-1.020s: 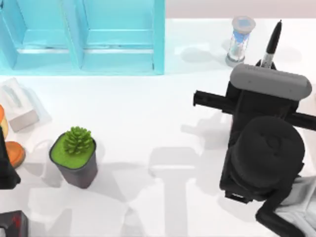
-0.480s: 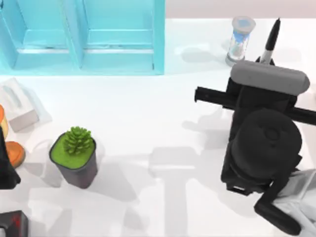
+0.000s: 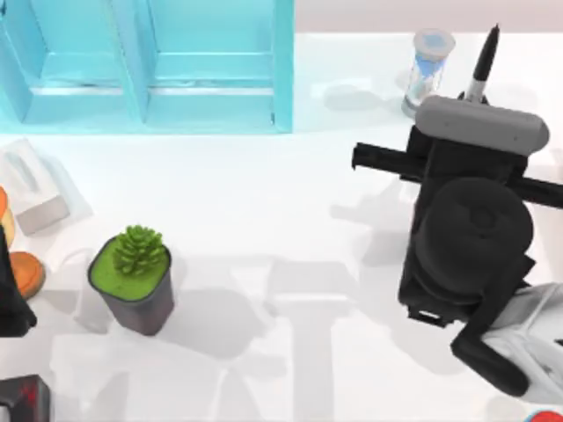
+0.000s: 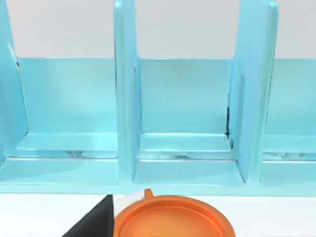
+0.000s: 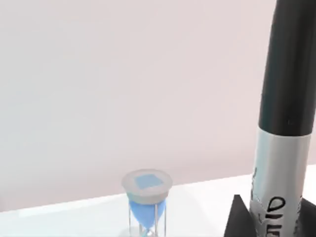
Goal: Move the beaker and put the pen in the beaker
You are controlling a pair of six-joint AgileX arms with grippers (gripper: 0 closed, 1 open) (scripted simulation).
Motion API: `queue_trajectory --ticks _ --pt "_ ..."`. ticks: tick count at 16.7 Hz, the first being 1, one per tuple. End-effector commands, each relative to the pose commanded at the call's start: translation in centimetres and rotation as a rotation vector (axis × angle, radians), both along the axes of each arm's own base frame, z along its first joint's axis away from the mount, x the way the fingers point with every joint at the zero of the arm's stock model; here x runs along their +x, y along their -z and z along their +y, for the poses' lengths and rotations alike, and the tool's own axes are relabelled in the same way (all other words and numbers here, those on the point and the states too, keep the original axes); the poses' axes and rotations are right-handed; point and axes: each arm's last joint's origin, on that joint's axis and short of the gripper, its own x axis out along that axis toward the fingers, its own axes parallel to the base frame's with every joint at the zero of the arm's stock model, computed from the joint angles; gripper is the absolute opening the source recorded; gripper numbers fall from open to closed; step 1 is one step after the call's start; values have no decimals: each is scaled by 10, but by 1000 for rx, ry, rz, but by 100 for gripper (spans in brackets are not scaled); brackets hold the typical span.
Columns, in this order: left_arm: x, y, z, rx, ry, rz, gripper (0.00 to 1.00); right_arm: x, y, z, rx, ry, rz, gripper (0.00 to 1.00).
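The pen (image 3: 483, 61), black with a grey labelled middle, stands nearly upright at the table's back right. My right gripper (image 3: 472, 98) is shut on its lower part, beneath the grey wrist housing. In the right wrist view the pen (image 5: 285, 118) rises close by, with a black fingertip (image 5: 238, 219) on each side of it. A copper-orange round cup (image 3: 26, 274), which I take to be the beaker, sits at the far left edge against my left arm (image 3: 10, 303). The left wrist view has its rim (image 4: 173, 222) close in front.
A turquoise shelf unit (image 3: 149, 70) spans the back left. A blue-and-grey hourglass (image 3: 428, 70) stands just left of the pen. A dark grey plant pot (image 3: 132, 277) sits front left and a white box (image 3: 31, 189) is by the left edge.
My right arm has shifted slightly toward the back of the table, carrying the pen with it. The left arm and the cup have not moved.
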Motion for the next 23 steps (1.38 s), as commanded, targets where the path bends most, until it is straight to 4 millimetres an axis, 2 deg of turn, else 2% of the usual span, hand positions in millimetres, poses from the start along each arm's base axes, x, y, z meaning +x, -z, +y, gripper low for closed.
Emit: queue_trajectory --ticks 5,18,23 --pt "0 0 0 0 0 0 100 2 1 -1 -2 0 1 0" --pt "0 0 0 0 0 0 100 2 1 -1 -2 0 1 98" --pt "0 0 0 0 0 0 100 2 1 -1 -2 0 1 100"
